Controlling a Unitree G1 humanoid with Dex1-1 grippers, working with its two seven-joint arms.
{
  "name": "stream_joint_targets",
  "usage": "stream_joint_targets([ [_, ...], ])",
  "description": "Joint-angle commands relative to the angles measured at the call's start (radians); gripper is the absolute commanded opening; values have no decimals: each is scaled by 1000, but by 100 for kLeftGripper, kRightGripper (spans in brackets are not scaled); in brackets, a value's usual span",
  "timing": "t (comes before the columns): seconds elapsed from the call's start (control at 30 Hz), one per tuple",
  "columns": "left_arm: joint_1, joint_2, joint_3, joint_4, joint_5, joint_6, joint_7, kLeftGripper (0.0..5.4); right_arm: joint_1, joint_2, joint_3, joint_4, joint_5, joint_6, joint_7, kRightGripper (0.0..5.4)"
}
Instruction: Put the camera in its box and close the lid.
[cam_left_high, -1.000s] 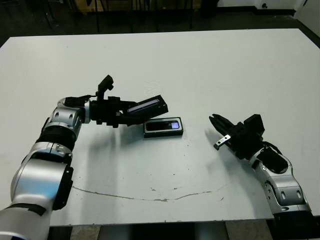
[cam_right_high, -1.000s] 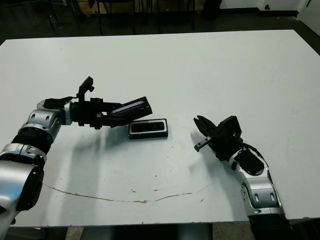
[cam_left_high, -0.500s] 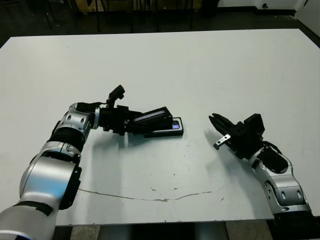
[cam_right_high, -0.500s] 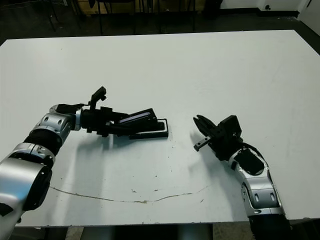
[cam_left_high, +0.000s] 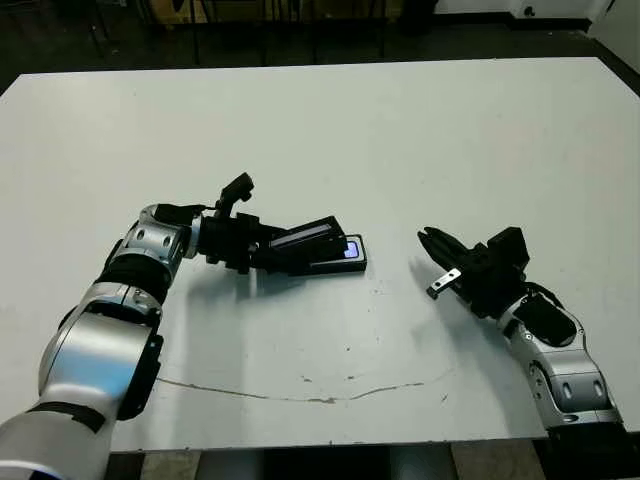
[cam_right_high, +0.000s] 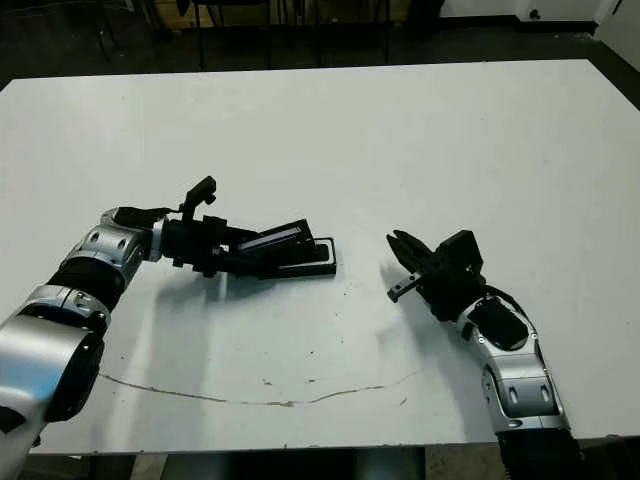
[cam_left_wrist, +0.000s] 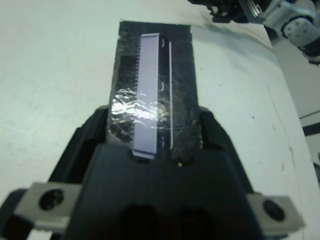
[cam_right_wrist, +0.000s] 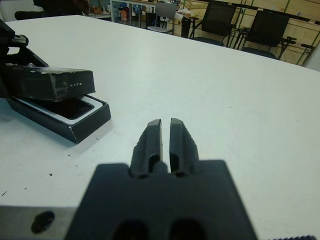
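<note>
The left gripper (cam_left_high: 262, 252) is clamping the lid (cam_left_high: 305, 240) by its near short end, its two black fingers (cam_left_wrist: 210, 131) pressing on the long sides. The lid, pale label panel upward, is tilting over the box (cam_right_wrist: 75, 120): it is covering the box's left part and leaving the right end open, its raised far edge clear of the rim. The box is lying flat near the middle of the white table (cam_left_high: 400, 140), and the camera (cam_left_high: 349, 250) is sitting inside it, its bluish screen showing at the uncovered right end. The right gripper (cam_left_high: 440, 262) is hovering well apart to the right of the box, fingers pressed together on nothing. Bare tabletop is lying open between it and the box, and on every side toward the table's edges.
</note>
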Motion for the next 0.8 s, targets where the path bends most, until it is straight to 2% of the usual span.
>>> stream_joint_targets([
  [0.03, 55, 3, -28, -46, 5, 14, -61, 279, 14, 0, -3, 9, 0, 5, 0, 0],
  [0.17, 71, -5, -42, -62, 10, 28, -41, 279, 17, -1, -3, -1, 0, 18, -4, 0],
  [0.8, 43, -118, -143, 98, 124, -151, 93, 279, 20, -10, -12, 29, 6, -14, 18, 0],
])
